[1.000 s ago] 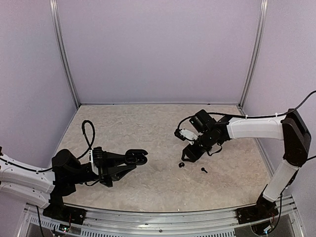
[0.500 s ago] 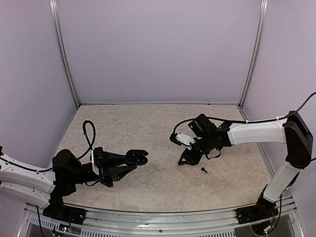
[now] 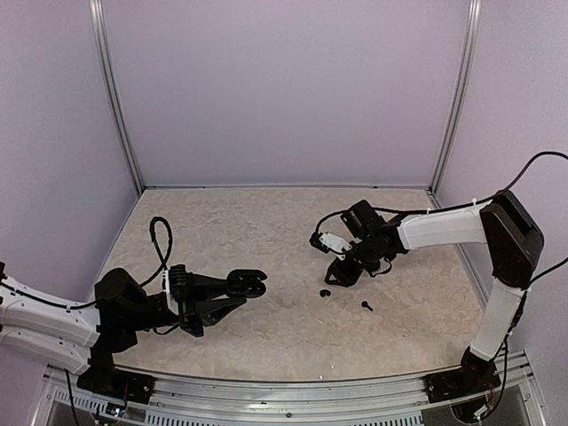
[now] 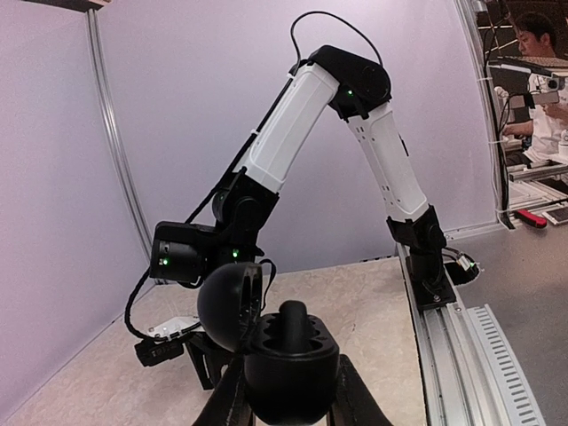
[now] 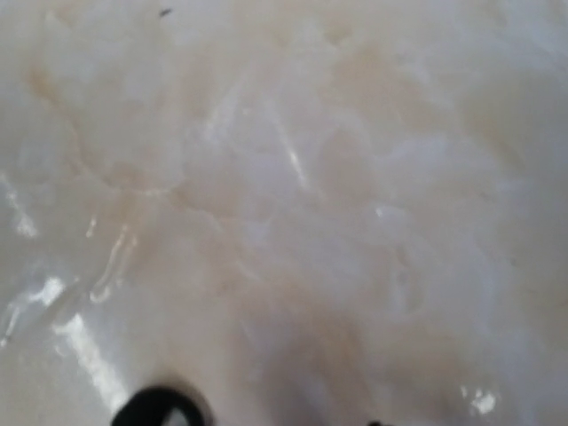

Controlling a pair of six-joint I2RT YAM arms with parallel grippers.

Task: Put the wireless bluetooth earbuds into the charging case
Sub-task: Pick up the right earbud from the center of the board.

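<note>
right gripper (image 3: pixel 339 277): was over a bud half a second ago, now it's low down, hanging just beside it. The jaws are partly open; its own camera is all blur.
first earbud (image 3: pixel 326 295): back in sight, loose on the table (image 3: pixel 266 231), same spot as a second ago.
second earbud (image 3: pixel 366 306): near the first, hasn't budged.
left gripper (image 3: pixel 247 285): hasn't moved, clamped tight on the case.
charging case (image 4: pixel 291 359): held off the table on the left, lid open, well apart from both buds.
</note>
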